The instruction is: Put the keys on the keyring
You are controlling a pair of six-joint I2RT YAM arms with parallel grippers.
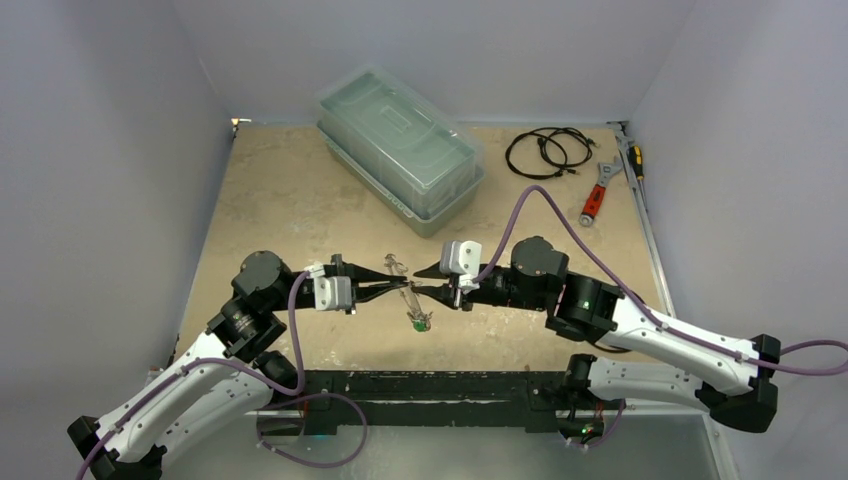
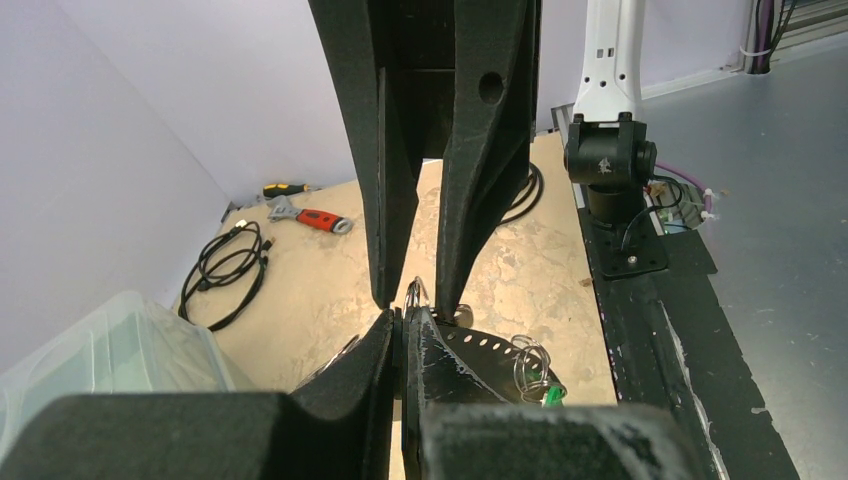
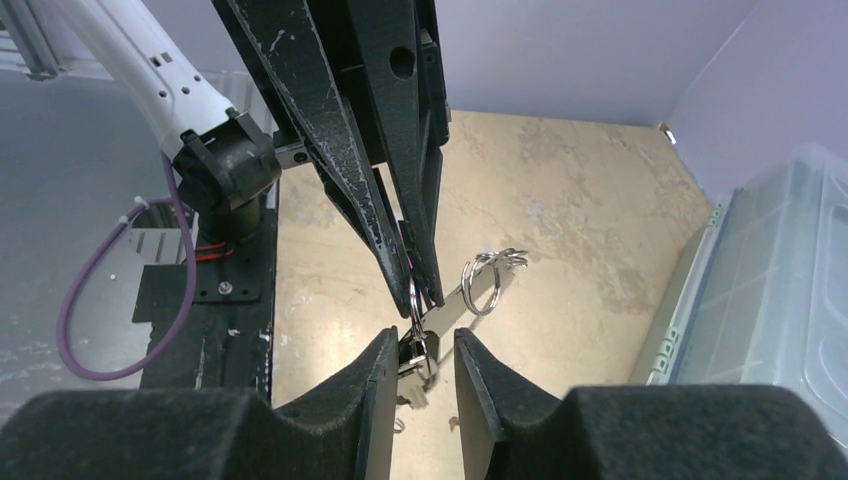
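The keyring [image 1: 408,301] is a thin flat metal plate with small holes along its rim [image 2: 488,349], held on edge above the table. My left gripper [image 1: 397,290] is shut on it [image 2: 405,318]. A green-tagged key [image 1: 418,322] hangs from wire rings at the plate's near end [image 2: 549,396]. My right gripper [image 1: 426,291] faces the left one tip to tip. In the right wrist view its jaws [image 3: 425,338] stand apart around a small split ring with a silver key [image 3: 418,358], which lies against the left pad. Another split ring [image 3: 487,285] hangs at the plate's far end.
A clear lidded plastic box [image 1: 400,145] stands at the back centre. A coiled black cable [image 1: 545,152], a red-handled wrench [image 1: 597,195] and a screwdriver [image 1: 635,160] lie at the back right. The arms' black mounting bar [image 1: 430,385] runs along the near edge.
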